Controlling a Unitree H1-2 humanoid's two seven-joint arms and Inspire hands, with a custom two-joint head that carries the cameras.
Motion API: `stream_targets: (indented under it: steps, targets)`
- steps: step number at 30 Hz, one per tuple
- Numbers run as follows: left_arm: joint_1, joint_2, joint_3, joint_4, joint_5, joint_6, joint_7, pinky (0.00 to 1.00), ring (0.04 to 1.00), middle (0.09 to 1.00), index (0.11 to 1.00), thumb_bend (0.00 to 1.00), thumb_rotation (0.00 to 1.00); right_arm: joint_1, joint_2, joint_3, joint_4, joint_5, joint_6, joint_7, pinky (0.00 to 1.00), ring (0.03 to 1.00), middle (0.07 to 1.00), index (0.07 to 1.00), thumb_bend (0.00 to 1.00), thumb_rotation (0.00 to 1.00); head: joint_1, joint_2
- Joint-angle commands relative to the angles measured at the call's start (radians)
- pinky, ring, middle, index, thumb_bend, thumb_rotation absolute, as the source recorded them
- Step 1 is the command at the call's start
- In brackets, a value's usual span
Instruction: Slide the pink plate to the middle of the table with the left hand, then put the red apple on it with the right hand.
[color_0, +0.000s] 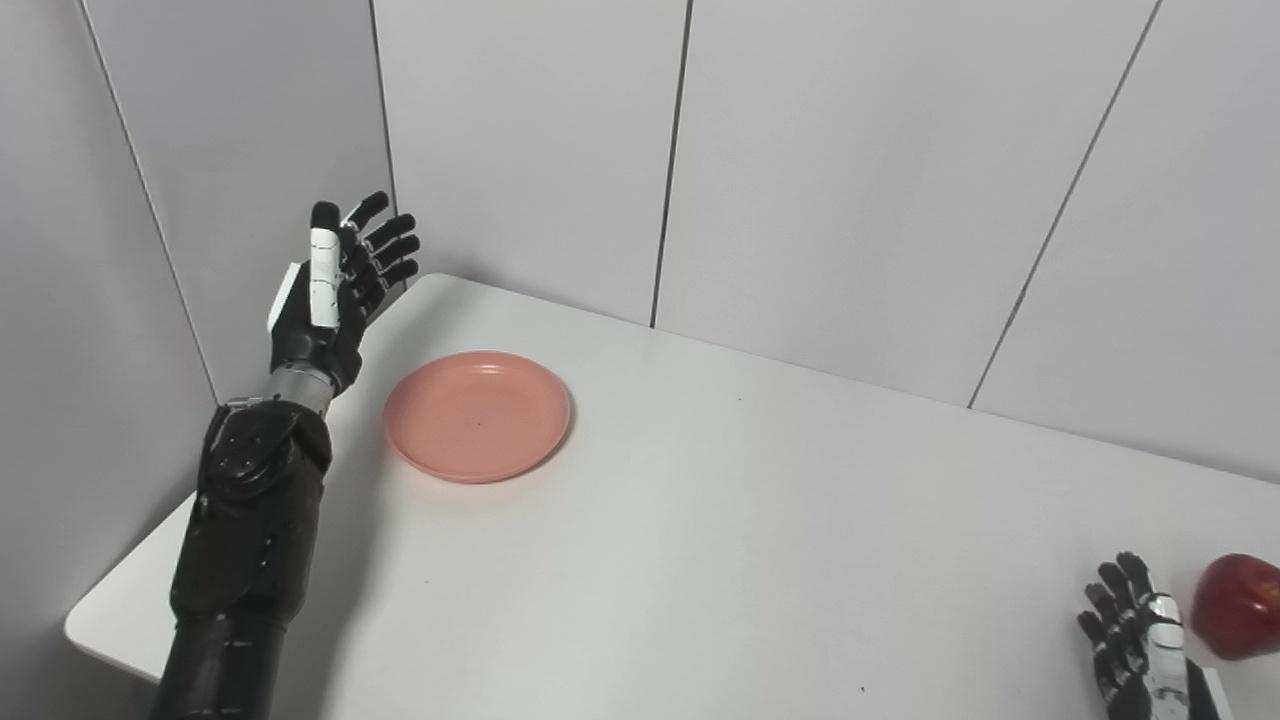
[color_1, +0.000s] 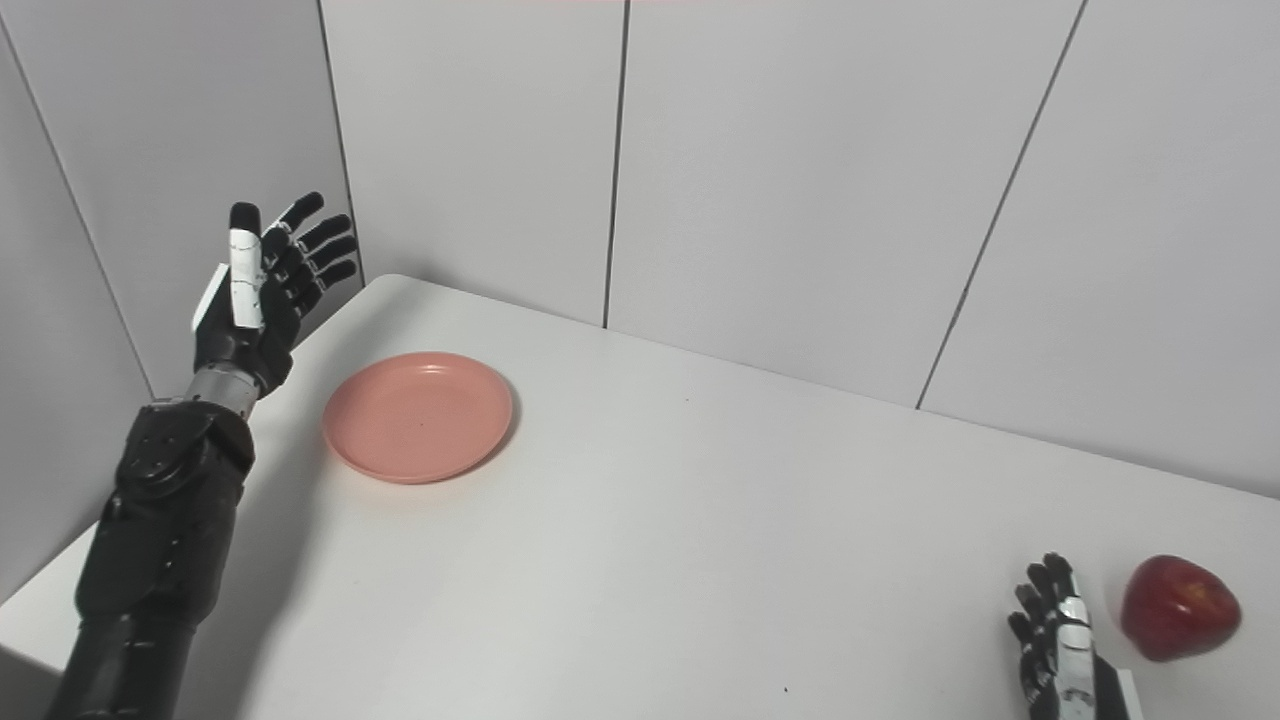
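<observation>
Left eye view: left hand raised, fingers spread, holding nothing, beside plate at table's far-left. Step: slide plate to centre; lower palm onto near rim, push flat, slowly. Right hand unclenched, empty, beside apple.

Bare table separates pink plate from apple.

A white table is being seen set into a corner; a pink plate is lying toward its far left, a red apple well apart, near right.
</observation>
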Motion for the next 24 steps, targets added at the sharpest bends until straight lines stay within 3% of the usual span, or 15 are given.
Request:
stream_targets:
  steps: [1,13,24]
  targets:
    - [-0.08,0.057,0.012,0.001,0.006,-0.019,0.008,0.85,0.828,0.827,0.866,1.0,1.0,0.025,0.022,0.013,0.041,0.006,-0.031,0.012,1.0,0.985,0.976,0.978,0.8,1.0,0.0,0.001]
    - [-0.162,0.132,-0.008,0.218,0.065,-0.079,0.023,0.83,0.838,0.84,0.874,1.0,1.0,0.034,0.019,0.015,0.024,0.004,-0.024,0.012,1.0,0.985,0.975,0.975,0.82,1.0,-0.004,0.01]
    - [-0.22,0.127,-0.013,0.413,0.073,-0.14,0.018,0.85,0.842,0.839,0.859,1.0,0.98,0.043,0.019,0.018,0.006,0.0,-0.015,0.007,1.0,0.986,0.979,0.977,0.82,1.0,-0.011,0.022]
